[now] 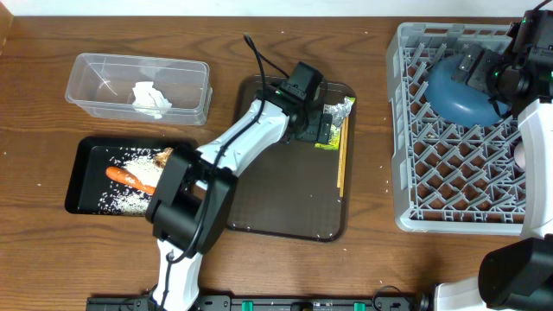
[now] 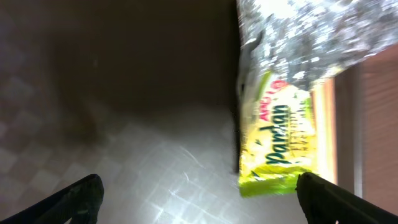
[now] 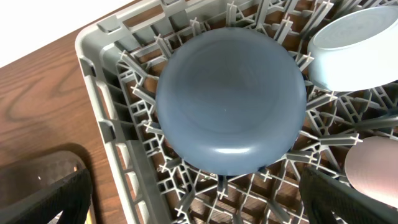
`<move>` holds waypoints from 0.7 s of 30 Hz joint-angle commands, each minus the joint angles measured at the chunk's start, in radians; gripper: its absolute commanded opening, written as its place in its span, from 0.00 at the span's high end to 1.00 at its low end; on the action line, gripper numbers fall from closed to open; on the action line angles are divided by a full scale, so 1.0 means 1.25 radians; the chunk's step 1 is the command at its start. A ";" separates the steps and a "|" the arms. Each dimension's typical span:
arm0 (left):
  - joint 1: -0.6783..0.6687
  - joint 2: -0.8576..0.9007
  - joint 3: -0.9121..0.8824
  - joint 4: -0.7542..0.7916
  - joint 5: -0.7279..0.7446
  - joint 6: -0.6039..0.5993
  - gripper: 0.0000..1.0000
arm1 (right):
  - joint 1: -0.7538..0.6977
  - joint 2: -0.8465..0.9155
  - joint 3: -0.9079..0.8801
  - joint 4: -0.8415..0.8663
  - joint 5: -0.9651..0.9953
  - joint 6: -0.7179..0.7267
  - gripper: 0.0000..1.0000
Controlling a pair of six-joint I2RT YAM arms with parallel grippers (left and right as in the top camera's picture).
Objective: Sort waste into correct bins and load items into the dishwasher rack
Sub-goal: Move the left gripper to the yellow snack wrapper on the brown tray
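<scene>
On the brown tray [image 1: 285, 207], the wrapper [image 2: 280, 143] lies just ahead of the released, empty left tool [image 2: 202, 198]

Dark brown wooden tabletop [image 1: 34, 259], grain running left to right, evenly lit, soft shadows beside whatever rests there.

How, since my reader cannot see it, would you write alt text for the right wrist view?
A large round blue dish rests on the pegs of a grey dishwasher rack, seen from above. A pale bowl sits at the upper right; the open right gripper shows dark fingertips in the bottom corners.
</scene>
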State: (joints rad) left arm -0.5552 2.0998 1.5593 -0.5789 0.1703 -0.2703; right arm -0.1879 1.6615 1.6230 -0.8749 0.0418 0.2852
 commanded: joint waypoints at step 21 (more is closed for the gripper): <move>-0.035 0.067 0.011 0.067 -0.054 0.021 0.27 | -0.003 -0.008 0.000 -0.001 0.008 0.011 0.01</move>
State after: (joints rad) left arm -0.6025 2.1677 1.5593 -0.4934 0.1234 -0.2527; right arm -0.1879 1.6615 1.6230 -0.8749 0.0418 0.2852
